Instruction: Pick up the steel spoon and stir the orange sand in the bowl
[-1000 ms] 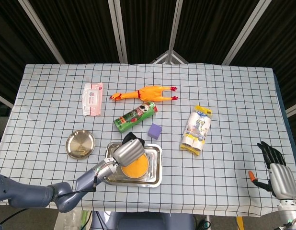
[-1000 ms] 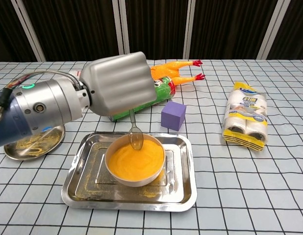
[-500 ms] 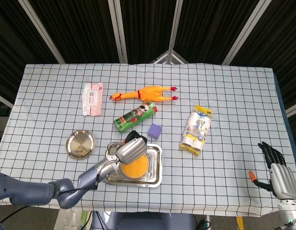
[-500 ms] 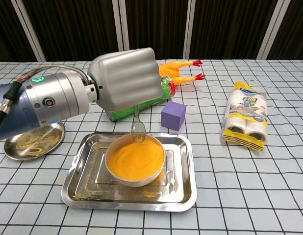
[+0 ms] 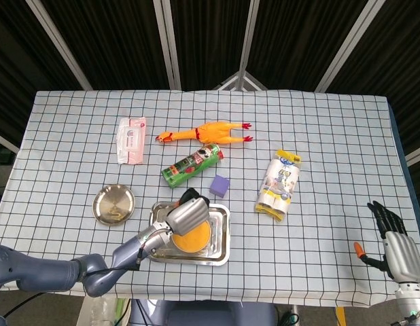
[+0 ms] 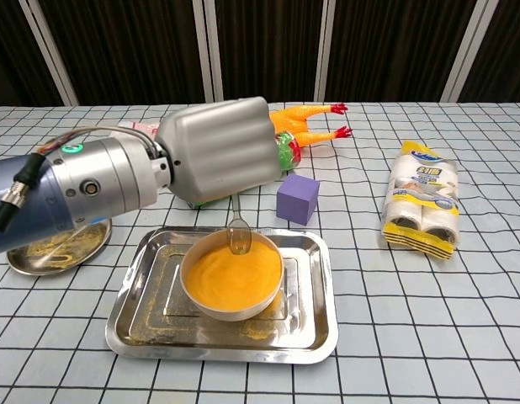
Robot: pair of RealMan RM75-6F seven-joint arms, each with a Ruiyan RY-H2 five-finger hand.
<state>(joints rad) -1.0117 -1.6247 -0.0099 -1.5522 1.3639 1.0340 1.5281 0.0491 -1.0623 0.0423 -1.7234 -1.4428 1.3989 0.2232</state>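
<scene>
Orange sand (image 6: 229, 269) fills the cream-coloured bowl (image 6: 232, 305) nearly to its rim, and the bowl sits in the middle of a shallow steel tray (image 6: 310, 335) whose floor carries a thin scatter of the same grains. Off to the left, a small round steel dish (image 6: 54, 251) holds a dusting of sand too. My left robot hand (image 6: 216, 151) is clamped on the steel spoon (image 6: 238, 236), the handle running up under its closed fingers and the spoon's end dipping into the sand at the far edge of the bowl. My right robot hand (image 5: 393, 243) hangs off the near right corner of the tabletop (image 5: 332, 136), fingers spread and holding nothing. Compared with a second ago, the left robot hand has barely shifted, and the spoon is still in the sand near the bowl's far rim.
</scene>
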